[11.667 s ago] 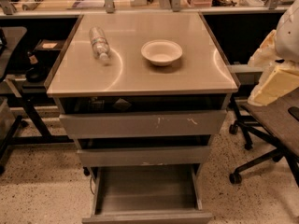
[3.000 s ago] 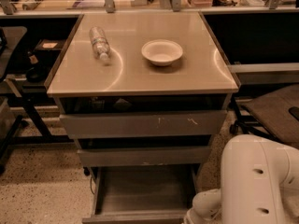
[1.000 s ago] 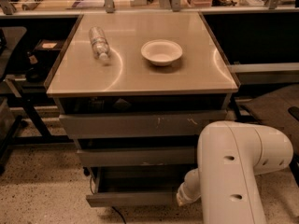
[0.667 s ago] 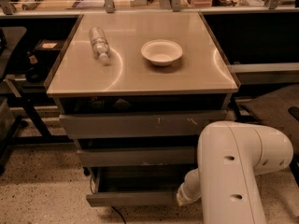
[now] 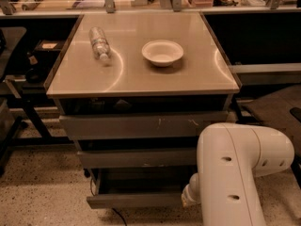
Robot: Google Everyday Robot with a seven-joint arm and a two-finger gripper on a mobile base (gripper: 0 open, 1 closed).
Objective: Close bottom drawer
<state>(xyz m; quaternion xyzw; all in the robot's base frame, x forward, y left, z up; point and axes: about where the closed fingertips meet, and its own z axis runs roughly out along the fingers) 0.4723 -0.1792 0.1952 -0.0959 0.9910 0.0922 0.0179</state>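
Note:
The bottom drawer (image 5: 134, 200) is the lowest grey front on the cabinet, standing well out from the cabinet, with a dark gap above it. My white arm (image 5: 235, 168) fills the lower right and reaches down to the drawer front's right end. My gripper's tip shows just left of the arm, near that right end. The middle drawer (image 5: 136, 157) and the widest top drawer (image 5: 141, 125) sit above it.
On the cabinet top (image 5: 197, 74) lie a clear plastic bottle (image 5: 99, 43) on its side and a white bowl (image 5: 162, 52). A dark frame stands at the left (image 5: 23, 98) and a chair at the right (image 5: 275, 109). A cable (image 5: 120, 216) runs on the speckled floor below.
Since 11.7 s ago the bottom drawer has gone from wide open with its tray showing to about half open. My arm came in from the right and moved inward with it.

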